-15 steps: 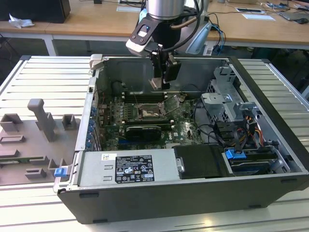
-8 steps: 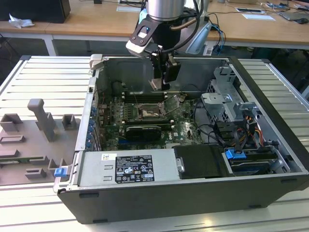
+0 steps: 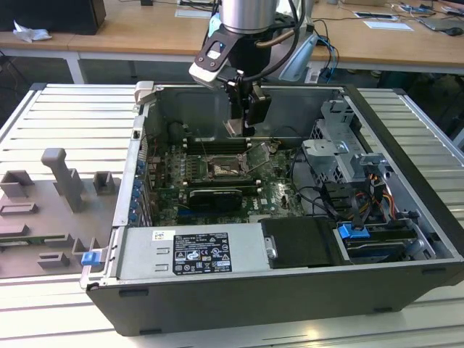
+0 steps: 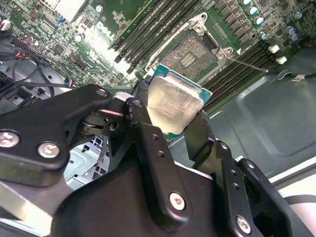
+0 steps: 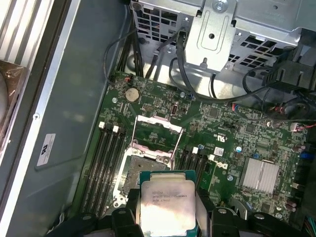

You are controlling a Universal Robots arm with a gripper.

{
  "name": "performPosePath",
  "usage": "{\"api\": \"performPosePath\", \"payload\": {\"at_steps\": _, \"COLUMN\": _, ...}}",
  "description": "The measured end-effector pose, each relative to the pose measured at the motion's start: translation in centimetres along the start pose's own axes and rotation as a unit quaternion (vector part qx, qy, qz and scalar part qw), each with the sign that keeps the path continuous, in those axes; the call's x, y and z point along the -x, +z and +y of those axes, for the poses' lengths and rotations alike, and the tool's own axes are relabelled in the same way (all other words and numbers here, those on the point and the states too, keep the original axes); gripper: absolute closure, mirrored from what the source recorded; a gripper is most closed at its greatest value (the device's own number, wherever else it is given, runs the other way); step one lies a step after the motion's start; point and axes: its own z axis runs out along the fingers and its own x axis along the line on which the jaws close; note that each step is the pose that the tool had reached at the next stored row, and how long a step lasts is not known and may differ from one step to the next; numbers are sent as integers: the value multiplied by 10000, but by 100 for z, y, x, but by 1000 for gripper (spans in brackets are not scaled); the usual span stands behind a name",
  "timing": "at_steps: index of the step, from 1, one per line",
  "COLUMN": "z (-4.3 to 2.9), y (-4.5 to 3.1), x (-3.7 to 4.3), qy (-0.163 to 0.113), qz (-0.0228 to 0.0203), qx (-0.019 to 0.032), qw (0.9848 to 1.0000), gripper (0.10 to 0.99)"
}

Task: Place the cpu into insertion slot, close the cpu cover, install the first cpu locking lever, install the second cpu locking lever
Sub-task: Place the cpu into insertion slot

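My gripper point(image 3: 243, 122) is shut on the cpu point(image 4: 173, 102), a flat square chip with a dull silver top on a green-edged board. One black finger point(image 4: 143, 126) presses each side of it. In the first wrist view the cpu point(image 5: 167, 202) hangs tilted just above and to one side of the open insertion slot point(image 5: 143, 163) on the green motherboard. The cpu cover point(image 5: 157, 132), a silvery frame with a window, stands raised beyond the slot. A thin locking lever point(image 4: 247, 64) sticks out free beside the slot point(image 4: 190, 57). In the exterior view the slot point(image 3: 221, 170) lies below the gripper.
The work is inside an open computer case point(image 3: 406, 217). Memory slots point(image 5: 106, 158) flank the socket. A metal drive cage point(image 3: 341, 145) with cables point(image 3: 319, 196) stands on the exterior view's right, a power supply point(image 3: 192, 250) in front, and a grey fixture tray point(image 3: 51, 210) on the left.
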Motion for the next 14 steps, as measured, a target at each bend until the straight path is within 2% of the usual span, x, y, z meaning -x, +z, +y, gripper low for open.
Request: {"api": "performPosePath", "payload": {"at_steps": 14, "z": -4, "y": 65, "x": 0, "qy": 1, "qz": 0, "qx": 0, "qw": 10000, "gripper": 553}}
